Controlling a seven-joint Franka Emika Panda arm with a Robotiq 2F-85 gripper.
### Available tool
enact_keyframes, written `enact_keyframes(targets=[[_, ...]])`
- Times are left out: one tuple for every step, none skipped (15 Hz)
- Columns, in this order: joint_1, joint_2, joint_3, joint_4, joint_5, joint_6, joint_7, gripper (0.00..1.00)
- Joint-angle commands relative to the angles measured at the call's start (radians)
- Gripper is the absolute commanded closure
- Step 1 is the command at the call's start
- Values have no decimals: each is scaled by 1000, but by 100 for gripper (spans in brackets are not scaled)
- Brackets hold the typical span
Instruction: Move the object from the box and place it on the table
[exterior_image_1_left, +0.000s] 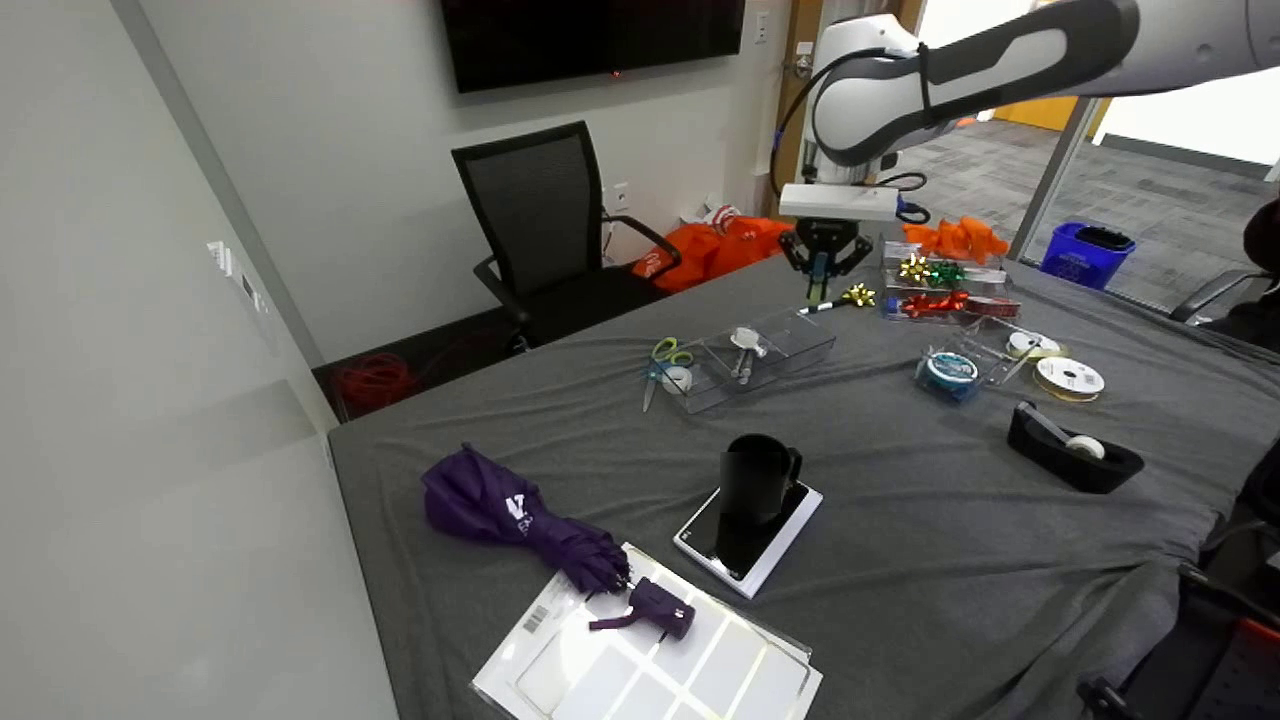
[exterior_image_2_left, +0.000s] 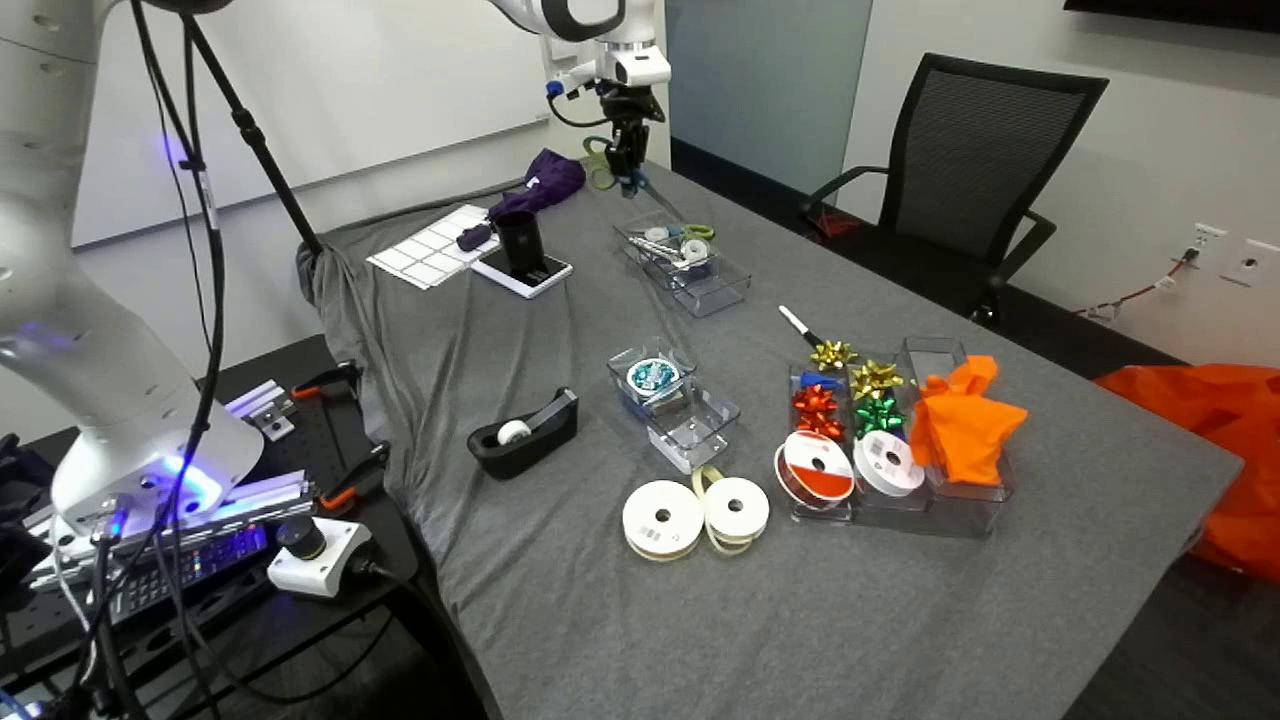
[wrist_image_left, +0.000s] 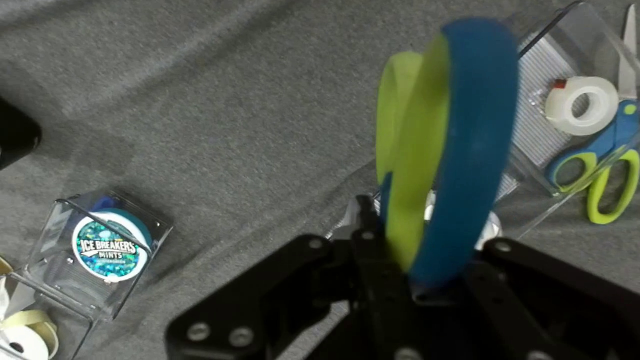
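Note:
My gripper (exterior_image_1_left: 824, 258) is shut on blue-and-green scissors (exterior_image_1_left: 818, 292) and holds them in the air over the table (exterior_image_1_left: 580, 440). The gripper (exterior_image_2_left: 628, 165) and scissors (exterior_image_2_left: 600, 168) also show in this exterior view, handles out one side and blade out the other. In the wrist view the scissors' handle loops (wrist_image_left: 480, 150) stand up between the fingers (wrist_image_left: 425, 240); the blades are hidden there. The clear compartment tray (wrist_image_left: 570, 40) lies below. The white-rimmed box with black inside (exterior_image_1_left: 724, 560) carries a black mug (exterior_image_1_left: 757, 480); it also shows in this exterior view (exterior_image_2_left: 500, 278).
Another pair of scissors (wrist_image_left: 617, 130) lies at the clear tray's end, near a tape roll (wrist_image_left: 581, 105). A clear mint container (wrist_image_left: 107, 247), tape dispenser (exterior_image_1_left: 1075, 455), ribbon spools (exterior_image_2_left: 663, 518), bow tray (exterior_image_2_left: 870, 510), marker (exterior_image_2_left: 797, 325), purple umbrella (exterior_image_1_left: 515, 520) and white sheet (exterior_image_1_left: 590, 680) occupy the table.

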Motion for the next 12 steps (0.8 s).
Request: enact_keyframes(targets=[[-36,127,-6,177,-12,-84,-76,97],[-44,154,-9,202,-9,-76,-94,97],[-52,183,-10,229,-9,-69,-119,97],[-58,210,-12,259,-14,-74,-148,97],[-63,243,-14,298,-27,-102,-194,97],[-66,272,-16,330,-37,-122,-231,97],[-67,302,-20,361,-49,-136,-265,97],[-67,327,-22,388,-60,-150,-295,97],[-68,352,-25,417,-68,-164,-323,97],[-67,377,-26,447,-72,-176,-346,97],[-68,400,-27,477,-76,-193,-371,97],[-67,420,-27,504,-75,-204,-389,97]])
